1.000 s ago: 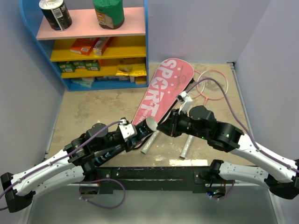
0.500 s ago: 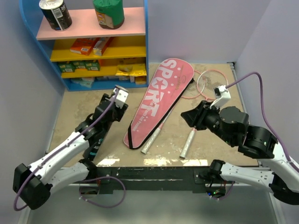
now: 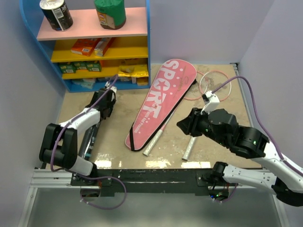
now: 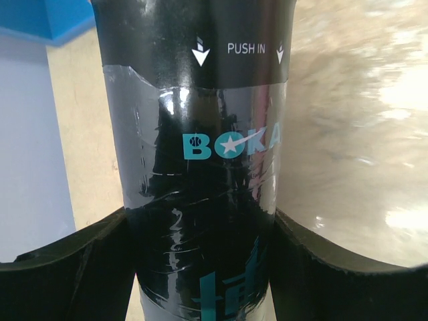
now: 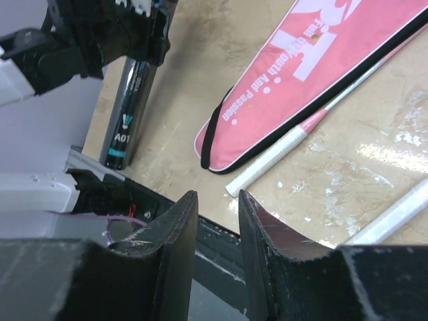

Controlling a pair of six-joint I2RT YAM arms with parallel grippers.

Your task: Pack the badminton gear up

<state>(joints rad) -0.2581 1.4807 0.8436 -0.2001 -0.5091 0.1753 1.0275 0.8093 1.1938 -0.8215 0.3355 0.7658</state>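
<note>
Landmark: pink cover (image 3: 162, 97). It lies flat mid-desk (image 3: 120, 120), wide "SPORT" end to the back, narrow black-edged end toward the near edge. Black tube (image 4: 200, 167) lies on the desk well left of the cover, roughly parallel to it; teal "BOKA" and white "PUSH IN" read fine in the left wrist view. Left tool (image 3: 107, 105) is down on the tube's back end, left of the cover's middle. Its fingers (image 4: 67, 261) sit one on each side, flush against the tube wall, spread to about the tube's width. Can't tell whether it's clamping or just straddling. First racket (image 3: 151, 143): shaft runs tight along the cover's right edge, white grip sticks out just past the cover's narrow end. Second racket (image 3: 188, 150): white grip lies further right of the cover, apart from the first. Pink heads lie right of the cover's wide end. Right tool (image 5: 217, 200) hangs above the desk right of the cover's narrow half, roughly over the second racket's shaft in the top view; fingers nearly together, narrow gap, nothing in it. Blue shelf (image 3: 148, 47) with snack cans (image 3: 56, 13) stands back-left of the cover.
</note>
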